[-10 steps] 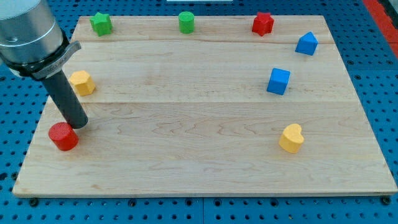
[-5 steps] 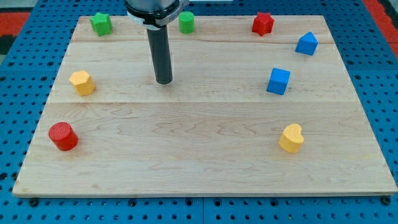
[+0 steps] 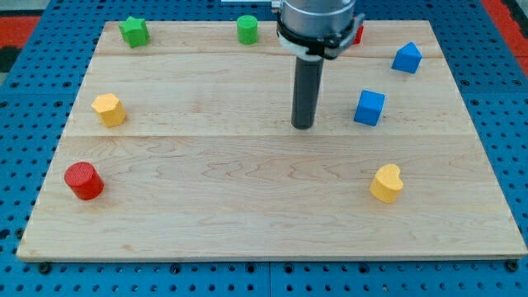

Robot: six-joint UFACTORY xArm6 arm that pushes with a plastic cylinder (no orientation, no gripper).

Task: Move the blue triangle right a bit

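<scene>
The blue triangle (image 3: 407,58) lies near the board's top right edge. My tip (image 3: 303,126) rests on the board left of the blue cube (image 3: 370,107), apart from it, and well to the lower left of the blue triangle. The rod rises toward the view's top, where the arm partly hides the red star (image 3: 356,34).
A green star (image 3: 134,31) and a green cylinder (image 3: 247,29) sit along the top edge. A yellow hexagon (image 3: 108,109) and a red cylinder (image 3: 83,181) lie at the left. A yellow heart (image 3: 386,183) lies at the lower right. The wooden board (image 3: 247,223) rests on a blue pegboard.
My tip has swept from beside the red cylinder at the lower left, across the board's middle, to a spot just left of the blue cube. No block has moved.
</scene>
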